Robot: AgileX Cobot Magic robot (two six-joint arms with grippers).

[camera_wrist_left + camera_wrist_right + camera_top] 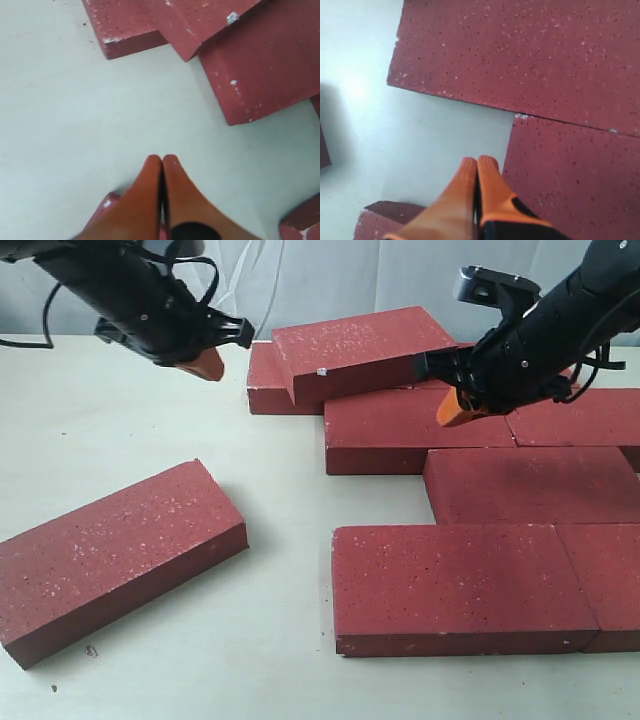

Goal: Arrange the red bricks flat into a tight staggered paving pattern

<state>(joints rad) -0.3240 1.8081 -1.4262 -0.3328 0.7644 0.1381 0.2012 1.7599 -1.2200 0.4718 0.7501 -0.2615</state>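
Leaning brick [365, 345] — jaws closed (wrist views).

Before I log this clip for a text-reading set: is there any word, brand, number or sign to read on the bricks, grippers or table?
No readable text anywhere.
The red bricks bear only white speckles and chipped whitish corners, no stamp.
The left gripper and right gripper are plain orange and black, with no legible marking.
The table shows no print.
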